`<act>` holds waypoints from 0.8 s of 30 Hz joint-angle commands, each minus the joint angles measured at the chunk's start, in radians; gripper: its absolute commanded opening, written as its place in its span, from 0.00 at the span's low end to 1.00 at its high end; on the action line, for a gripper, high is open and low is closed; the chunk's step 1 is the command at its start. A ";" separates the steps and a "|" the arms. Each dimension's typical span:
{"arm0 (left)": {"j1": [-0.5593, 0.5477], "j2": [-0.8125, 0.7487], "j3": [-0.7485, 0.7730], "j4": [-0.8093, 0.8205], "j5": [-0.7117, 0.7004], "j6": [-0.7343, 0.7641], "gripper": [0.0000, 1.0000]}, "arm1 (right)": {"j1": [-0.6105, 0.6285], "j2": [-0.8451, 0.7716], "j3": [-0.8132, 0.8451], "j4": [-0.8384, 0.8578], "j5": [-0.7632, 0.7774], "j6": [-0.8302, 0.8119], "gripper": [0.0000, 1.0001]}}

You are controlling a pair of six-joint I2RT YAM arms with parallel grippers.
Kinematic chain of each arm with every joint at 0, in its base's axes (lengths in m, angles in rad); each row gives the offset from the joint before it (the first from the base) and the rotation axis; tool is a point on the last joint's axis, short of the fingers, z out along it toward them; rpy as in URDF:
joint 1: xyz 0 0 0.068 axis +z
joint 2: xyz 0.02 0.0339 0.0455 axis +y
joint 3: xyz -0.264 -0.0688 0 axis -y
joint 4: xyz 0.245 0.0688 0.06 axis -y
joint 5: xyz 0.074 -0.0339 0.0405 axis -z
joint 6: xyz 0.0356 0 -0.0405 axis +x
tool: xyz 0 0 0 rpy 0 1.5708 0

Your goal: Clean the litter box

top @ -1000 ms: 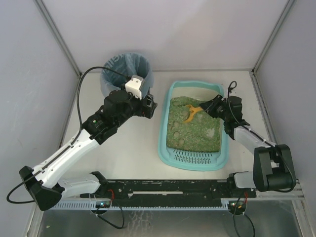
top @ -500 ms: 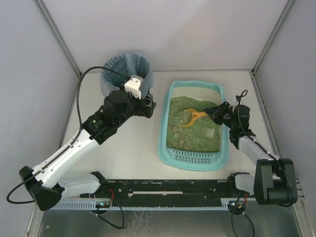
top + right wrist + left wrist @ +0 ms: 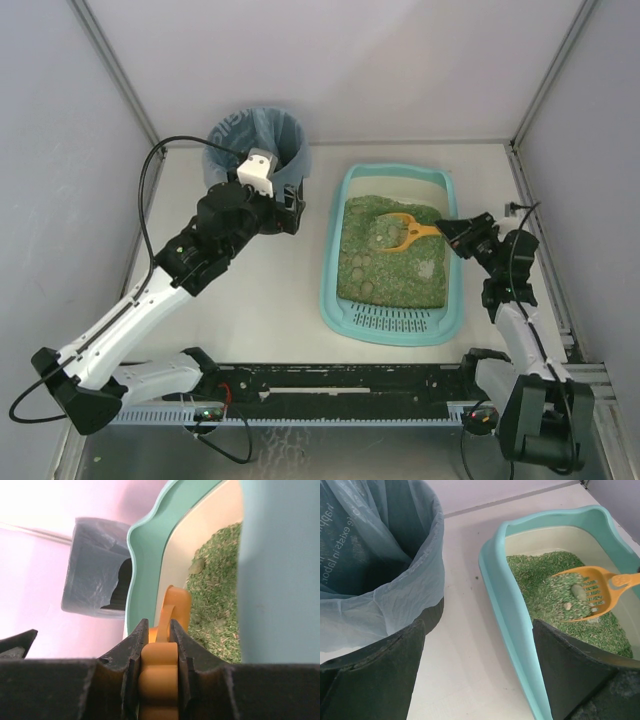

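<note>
Whereas the orange scoop [image 3: 403,233] sat nose-down in the middle of the litter [image 3: 390,275] a second ago, it now lies near level. Its head points toward frame left and its handle runs right across the tray's right rim. The right arm has drawn back toward the right edge of the overhead frame.

- Litter box [image 3: 329,270]: teal tray, centre-right of the overhead frame, grille end toward the bottom. The green litter is dotted with round clumps.
- Scoop load: the left wrist view shows a heap of granules and a pale clump [image 3: 578,592] in the bowl. Whether the bowl rests on the litter or rides just above it cannot be told.
- Judgement: one scooping stroke looks complete. The load is not yet dumped, so the carry to the bin remains.
- Bin [image 3: 255,140]: black, lined in blue, upper left of centre, well apart from the scoop.
- Right gripper [image 3: 156,630]: jaws almost closed, clenched on the scoop's handle, a finger flat against each side.
- Left gripper [image 3: 477,675]: has edged up and left, nearer the bin. Its fingers are spread wide with nothing between them, over the strip of table between bin and tray.
</note>
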 commanded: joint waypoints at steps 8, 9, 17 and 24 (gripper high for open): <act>0.051 -0.039 -0.037 0.036 -0.015 -0.005 0.92 | -0.139 -0.055 -0.103 0.194 -0.236 0.186 0.00; 0.056 -0.041 -0.036 0.036 -0.015 -0.007 0.92 | -0.170 -0.057 -0.106 0.180 -0.242 0.183 0.00; 0.064 -0.065 -0.041 0.041 -0.018 -0.008 0.92 | -0.185 -0.056 -0.123 0.240 -0.273 0.229 0.00; 0.069 -0.071 -0.046 0.044 -0.028 -0.014 0.92 | -0.203 -0.057 -0.143 0.269 -0.271 0.262 0.00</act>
